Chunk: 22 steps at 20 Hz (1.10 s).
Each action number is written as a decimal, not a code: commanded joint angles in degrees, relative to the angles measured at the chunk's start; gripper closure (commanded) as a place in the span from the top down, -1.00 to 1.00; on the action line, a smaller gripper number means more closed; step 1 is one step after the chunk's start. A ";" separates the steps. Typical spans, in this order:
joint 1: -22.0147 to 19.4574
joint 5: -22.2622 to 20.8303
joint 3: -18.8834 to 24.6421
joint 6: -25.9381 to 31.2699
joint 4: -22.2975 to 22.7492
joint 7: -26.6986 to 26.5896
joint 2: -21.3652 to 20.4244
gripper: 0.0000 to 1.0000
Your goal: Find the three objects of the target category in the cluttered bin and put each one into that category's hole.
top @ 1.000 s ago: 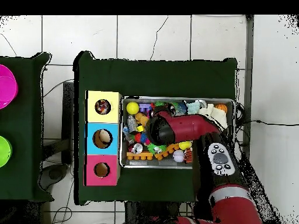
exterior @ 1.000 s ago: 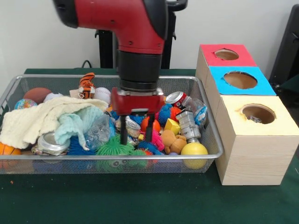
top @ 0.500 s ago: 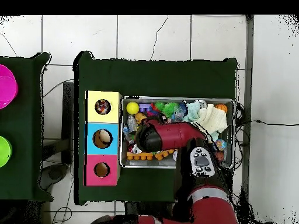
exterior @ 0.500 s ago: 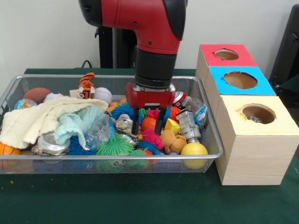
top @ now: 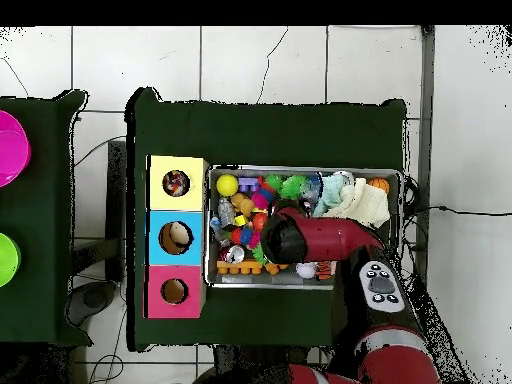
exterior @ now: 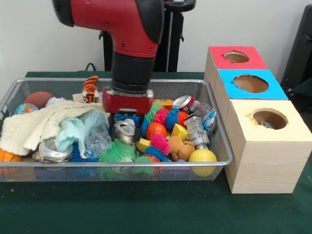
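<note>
The wire mesh bin [exterior: 122, 165] is full of mixed clutter; it also shows in the overhead view [top: 300, 168]. My gripper [exterior: 126, 119] reaches down into the clutter just left of the bin's middle, right over a crushed silver can [exterior: 126, 130]. Its tips are buried among the toys. In the overhead view the red arm [top: 300, 238] covers it. The yellow-topped box's hole [exterior: 269, 118] is at the near right, well apart from the gripper, and something small lies inside it [top: 177, 183]. No speckled limp piece shows; the three objects are hidden or out of view.
A cream cloth [exterior: 39, 124] and a mint cloth [exterior: 78, 129] cover the bin's left half. A green spiky ball [exterior: 117, 152], a yellow ball [exterior: 202, 156] and a tiger toy [exterior: 90, 88] lie around. The blue-topped box [exterior: 251, 84] and red-topped box [exterior: 236, 57] stand behind the yellow one.
The arm swung right over the bin's middle, then back left. The gripper now sits lower in the clutter, over the crushed can.
</note>
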 commanded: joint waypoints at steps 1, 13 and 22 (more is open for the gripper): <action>-4.63 -2.06 -0.39 -0.17 0.58 5.09 3.61 1.00; -6.32 -3.33 -2.09 1.20 -2.96 2.32 5.16 1.00; -4.99 -2.01 -2.48 1.86 -2.27 4.05 5.70 1.00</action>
